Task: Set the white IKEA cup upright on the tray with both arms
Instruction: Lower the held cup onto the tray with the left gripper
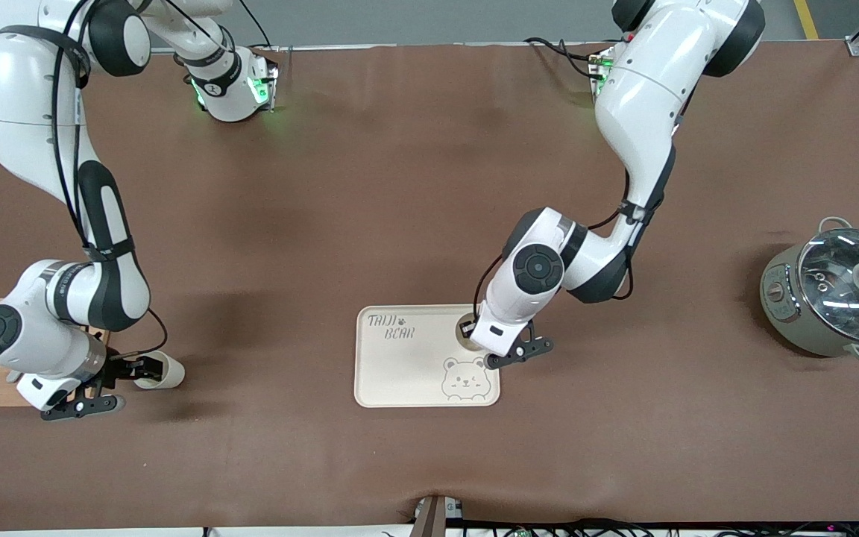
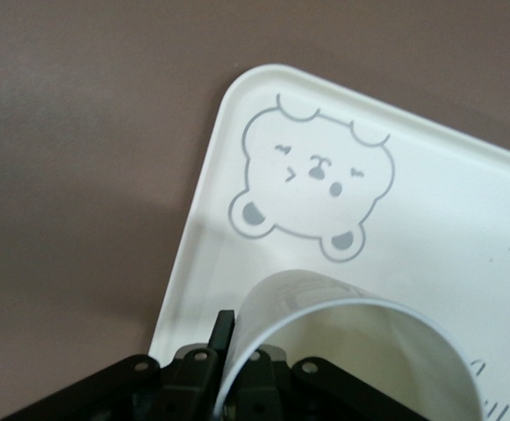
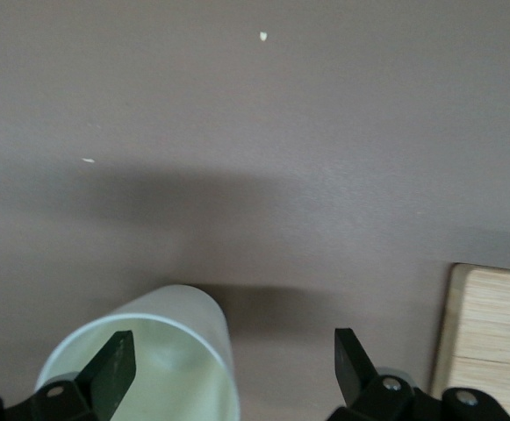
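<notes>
White cup (image 1: 467,330), mouth showing, is held over cream bear-face tray (image 1: 407,373), lower centre; left gripper (image 1: 483,344) is clenching its rim, partly hiding it. Right gripper (image 1: 125,371), released, is straddling a second cup (image 1: 162,371), lower left.

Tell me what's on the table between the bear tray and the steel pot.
Nothing rests there: in the front view, only bare brown tabletop runs from the tray to the pot.
</notes>
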Controlling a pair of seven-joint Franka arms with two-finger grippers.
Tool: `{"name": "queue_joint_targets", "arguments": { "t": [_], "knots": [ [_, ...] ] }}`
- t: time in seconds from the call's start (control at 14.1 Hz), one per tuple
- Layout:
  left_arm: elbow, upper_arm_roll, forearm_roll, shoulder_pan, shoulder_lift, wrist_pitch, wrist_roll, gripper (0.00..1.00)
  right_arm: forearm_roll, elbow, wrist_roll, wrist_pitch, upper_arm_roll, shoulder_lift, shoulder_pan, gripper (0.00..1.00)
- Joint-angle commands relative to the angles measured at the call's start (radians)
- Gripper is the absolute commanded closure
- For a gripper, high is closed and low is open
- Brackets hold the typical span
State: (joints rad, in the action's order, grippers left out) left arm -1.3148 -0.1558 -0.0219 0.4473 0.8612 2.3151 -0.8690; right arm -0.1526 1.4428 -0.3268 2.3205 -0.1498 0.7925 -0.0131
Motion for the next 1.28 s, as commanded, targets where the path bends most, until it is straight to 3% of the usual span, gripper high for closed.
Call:
{"name": "queue_joint_targets", "arguments": {
  "t": [0.0,0.64,0.71,0.99,1.21],
  "knots": [
    [0.034,0.012,-0.015,0.013,0.035,0.026,-0.016,1.0,-0.042,-0.009,-0.014,0.002,0.01,0.005,0.01,0.0],
    [0.031,0.027,-0.023,0.031,0.082,0.104,-0.01,1.0,-0.042,-0.007,-0.04,0.002,0.009,0.011,0.013,0.0],
    [0.031,0.027,-0.023,0.033,0.085,0.113,-0.008,1.0,-0.042,-0.007,-0.04,0.0,0.009,0.011,0.013,0.11],
    [0.029,0.025,-0.081,0.037,0.085,0.115,-0.005,1.0,-0.041,-0.012,-0.04,-0.007,0.009,0.011,0.009,0.71],
    [0.029,0.025,-0.102,0.037,0.084,0.113,-0.002,1.0,-0.042,-0.012,-0.04,-0.007,0.009,0.01,0.004,1.0]
  ]
}}
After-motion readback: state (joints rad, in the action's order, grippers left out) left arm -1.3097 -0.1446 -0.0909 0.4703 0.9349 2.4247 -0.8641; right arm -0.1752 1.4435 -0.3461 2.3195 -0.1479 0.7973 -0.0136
